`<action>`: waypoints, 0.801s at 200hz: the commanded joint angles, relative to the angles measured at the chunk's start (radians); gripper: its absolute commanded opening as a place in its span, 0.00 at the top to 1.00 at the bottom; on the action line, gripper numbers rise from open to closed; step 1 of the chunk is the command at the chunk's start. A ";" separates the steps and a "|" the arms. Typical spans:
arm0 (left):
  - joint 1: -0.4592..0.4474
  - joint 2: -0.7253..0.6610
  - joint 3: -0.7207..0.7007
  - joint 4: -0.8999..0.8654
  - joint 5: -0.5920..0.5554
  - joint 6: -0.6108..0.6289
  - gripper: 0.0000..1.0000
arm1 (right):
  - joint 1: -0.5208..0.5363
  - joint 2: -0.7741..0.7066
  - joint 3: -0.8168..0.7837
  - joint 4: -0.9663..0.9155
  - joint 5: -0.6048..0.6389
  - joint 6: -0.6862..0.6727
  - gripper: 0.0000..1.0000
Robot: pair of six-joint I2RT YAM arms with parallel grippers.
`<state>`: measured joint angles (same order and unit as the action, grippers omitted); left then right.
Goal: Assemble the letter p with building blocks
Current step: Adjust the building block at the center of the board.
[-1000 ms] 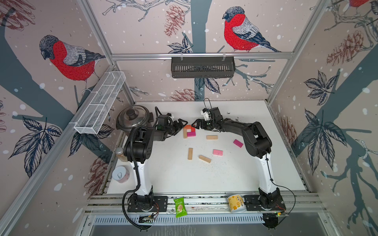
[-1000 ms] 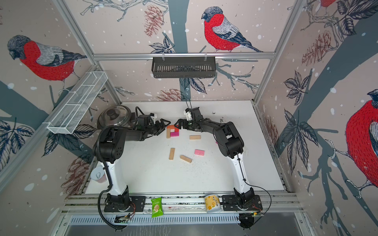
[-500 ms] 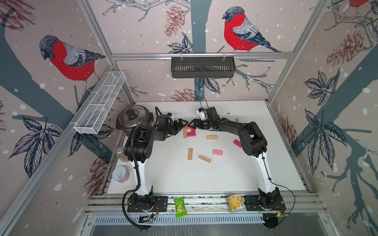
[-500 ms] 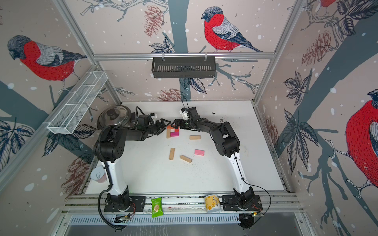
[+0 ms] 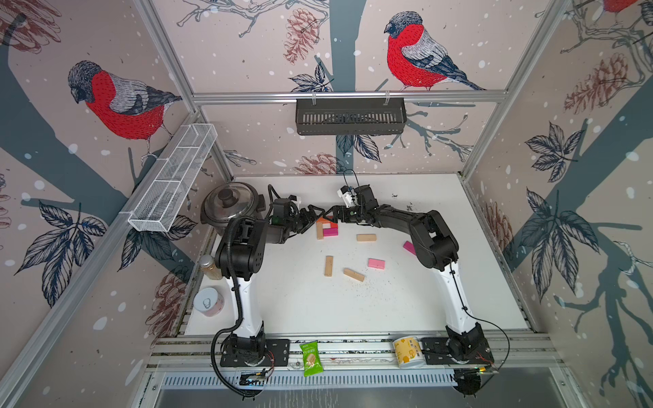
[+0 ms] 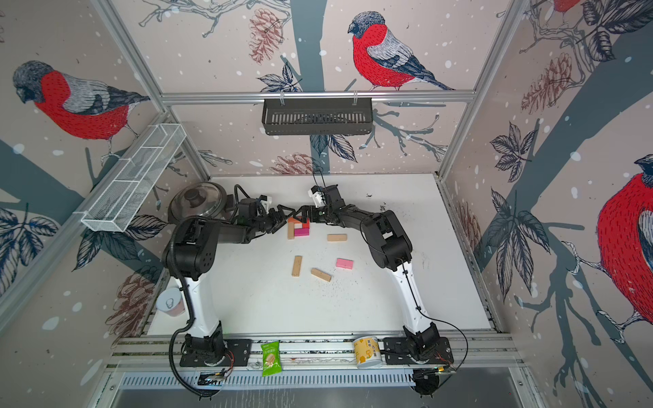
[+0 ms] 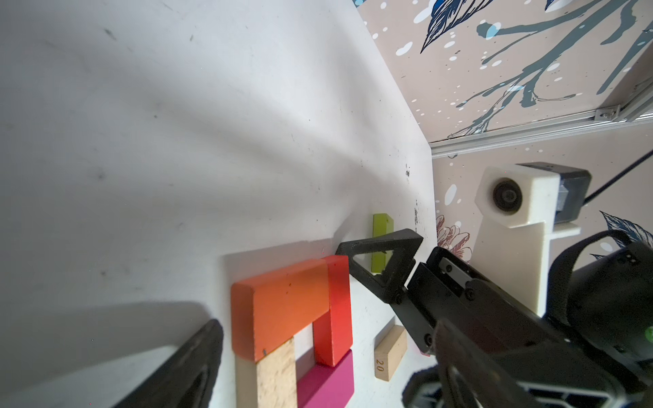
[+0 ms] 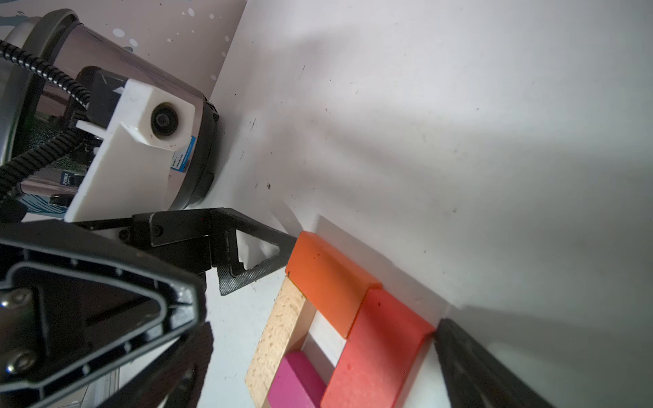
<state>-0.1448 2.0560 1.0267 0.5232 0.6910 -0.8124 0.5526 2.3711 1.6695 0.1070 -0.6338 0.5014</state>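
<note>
Both top views: noted letter p (image 5: 327, 228) at frame centre, left gripper (image 5: 315, 216) and right gripper (image 5: 336, 214) flanking its top end, jaws spread wide, pinching nothing; loose building blocks (image 5: 353, 274) lower down

Left wrist: saw orange brick (image 7: 282, 307) and red brick (image 7: 335, 311) at lower centre

Right wrist: found left gripper just beside orange brick's end, centre frame

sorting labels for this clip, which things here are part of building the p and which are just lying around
Job: part-built letter p; loose tan blocks; loose pink blocks; lime-green block.

Lying about: lidded pot; green snack packet; yellow can; pink tin; bottle; wire basket; black rack.
</note>
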 commanded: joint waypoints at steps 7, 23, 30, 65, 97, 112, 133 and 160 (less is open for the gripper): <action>0.001 0.018 -0.012 -0.177 -0.044 -0.002 0.07 | 0.002 0.024 -0.003 -0.137 0.033 0.020 0.00; 0.001 0.016 -0.013 -0.178 -0.044 -0.002 0.07 | 0.001 0.021 -0.005 -0.137 0.036 0.020 0.00; 0.001 0.015 -0.013 -0.178 -0.047 -0.005 0.07 | 0.000 0.018 -0.007 -0.135 0.037 0.020 0.00; 0.005 -0.006 -0.023 -0.167 -0.051 -0.024 0.08 | -0.010 0.006 -0.020 -0.128 0.043 0.026 0.00; 0.023 -0.057 -0.072 -0.132 -0.043 -0.054 0.08 | -0.023 -0.022 -0.042 -0.115 0.039 0.030 0.00; 0.022 -0.097 -0.082 -0.141 -0.047 -0.051 0.08 | -0.023 -0.039 -0.044 -0.117 0.035 0.024 0.00; 0.022 -0.186 -0.117 -0.152 -0.065 -0.054 0.08 | -0.022 -0.088 -0.047 -0.129 0.029 0.007 0.00; 0.006 -0.380 -0.197 -0.203 -0.115 -0.032 0.08 | -0.010 -0.220 -0.098 -0.128 0.058 -0.001 0.00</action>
<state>-0.1272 1.8088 0.8738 0.3767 0.6239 -0.8589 0.5308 2.2566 1.6005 0.0025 -0.6060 0.5030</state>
